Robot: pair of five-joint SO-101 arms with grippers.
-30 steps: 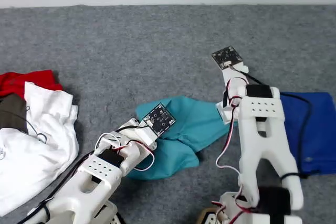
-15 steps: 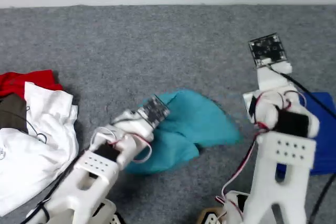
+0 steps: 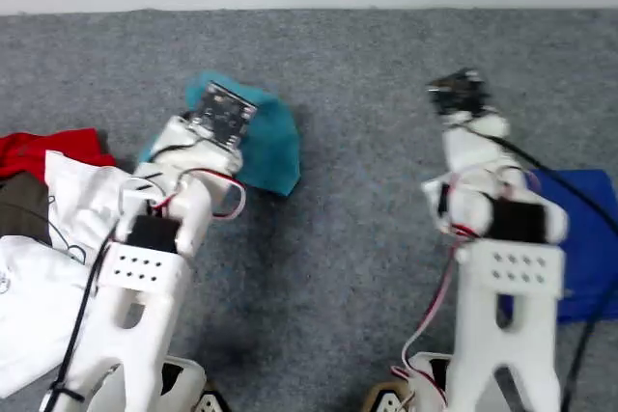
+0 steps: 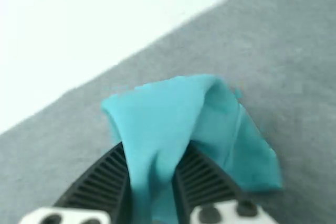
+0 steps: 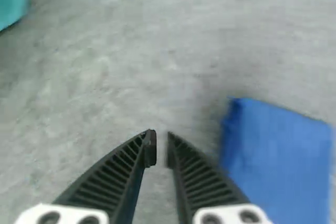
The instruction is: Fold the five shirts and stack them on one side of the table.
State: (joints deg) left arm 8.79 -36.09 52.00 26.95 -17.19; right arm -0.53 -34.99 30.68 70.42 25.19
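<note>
At the table's left side, the left gripper [image 4: 155, 153] clamps the teal shirt [image 3: 275, 147] just beside the unfolded pile [image 3: 77, 224], while the empty, near-closed right gripper [image 5: 160, 140] sits nearer the blue shirt [image 5: 278, 166].

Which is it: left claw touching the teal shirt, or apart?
Touching. The left wrist view shows the teal shirt pinched in the left claw, with cloth running down between both fingers.

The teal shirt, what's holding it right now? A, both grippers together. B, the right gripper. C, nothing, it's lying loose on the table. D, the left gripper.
D: the teal shirt is pinched between the jaws of the left gripper, while the right gripper has nothing in it above the grey table.
</note>
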